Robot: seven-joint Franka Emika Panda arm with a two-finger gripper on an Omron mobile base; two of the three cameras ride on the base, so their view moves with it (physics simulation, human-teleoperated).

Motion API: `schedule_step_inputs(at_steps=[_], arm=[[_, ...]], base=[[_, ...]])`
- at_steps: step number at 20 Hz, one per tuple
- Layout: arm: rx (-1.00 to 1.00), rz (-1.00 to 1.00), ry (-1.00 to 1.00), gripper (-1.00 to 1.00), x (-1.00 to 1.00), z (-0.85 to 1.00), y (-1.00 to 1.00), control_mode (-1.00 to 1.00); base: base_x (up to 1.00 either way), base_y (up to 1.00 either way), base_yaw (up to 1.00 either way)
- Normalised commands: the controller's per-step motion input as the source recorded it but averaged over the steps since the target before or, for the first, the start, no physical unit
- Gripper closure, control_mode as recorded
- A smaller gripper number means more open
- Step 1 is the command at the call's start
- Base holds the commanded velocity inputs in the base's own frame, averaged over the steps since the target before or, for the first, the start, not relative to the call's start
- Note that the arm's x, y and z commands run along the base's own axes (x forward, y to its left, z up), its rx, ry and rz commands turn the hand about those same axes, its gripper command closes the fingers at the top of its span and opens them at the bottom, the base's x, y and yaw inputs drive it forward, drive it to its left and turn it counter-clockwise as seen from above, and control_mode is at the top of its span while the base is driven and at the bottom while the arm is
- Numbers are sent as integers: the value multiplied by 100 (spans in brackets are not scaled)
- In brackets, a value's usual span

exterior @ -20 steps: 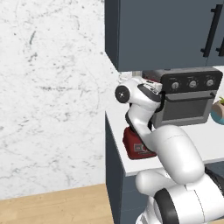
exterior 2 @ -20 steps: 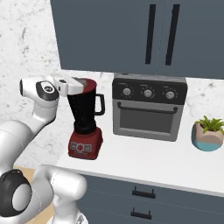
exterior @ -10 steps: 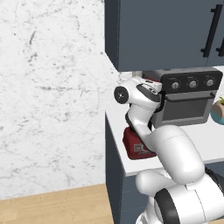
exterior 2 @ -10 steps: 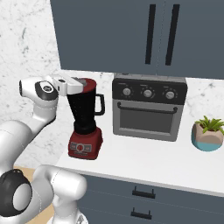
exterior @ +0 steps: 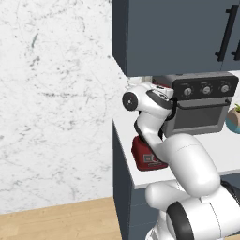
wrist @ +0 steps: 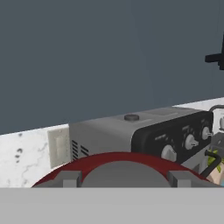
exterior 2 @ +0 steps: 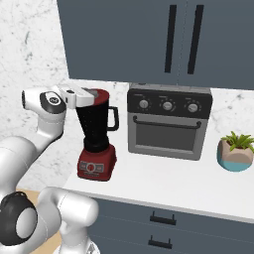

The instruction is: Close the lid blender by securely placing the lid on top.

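Fingers (wrist: pixel 70 178): two small grey tips at the bottom of the hand view, set against the near edge of the lid (wrist: pixel 118 164), one on each side of its grey centre; whether they clamp it cannot be told.

Lid (exterior 2: pixel 100 95): round, red, lying flat and level on the mouth of the jar, its flat face up. The gripper (exterior 2: pixel 83 97) reaches it sideways from the robot's left, at jar-top height.

Blender (exterior 2: pixel 97 134): upright, long axis vertical; dark translucent jar with its handle pointing toward the toaster oven (exterior 2: pixel 169 121); boxy red base with the button panel facing the front edge of the tabletop (exterior 2: pixel 163 184). It stands near the tabletop's left end, just beside the toaster oven and apart from it. In the left base view the red base (exterior: pixel 146 154) shows behind the arm.

Change from the earlier pictures: none seen; lid, blender and gripper keep their places.

Surroundings: dark cupboard (exterior 2: pixel 149 42) above; potted plant (exterior 2: pixel 236 151) at the tabletop's right, well apart from the blender; marble wall (exterior: pixel 56 93) behind.
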Motion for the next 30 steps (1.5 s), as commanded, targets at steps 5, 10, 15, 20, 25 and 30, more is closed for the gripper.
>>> schedule_step_inputs(at_steps=[5,10,15,20,25,30], arm=[[0,0,0,-100,0,0,-2,-100],[1,0,0,-100,0,10,0,-100],[3,0,0,-100,0,32,0,-100],[6,0,-15,-100,-77,14,-41,-100],[-4,0,-9,-100,-100,-66,-71,-100],[-25,0,3,-100,-100,-100,-55,-100]], base=[[0,0,0],[0,0,0],[0,0,0],[0,0,0],[0,0,0],[0,0,0]])
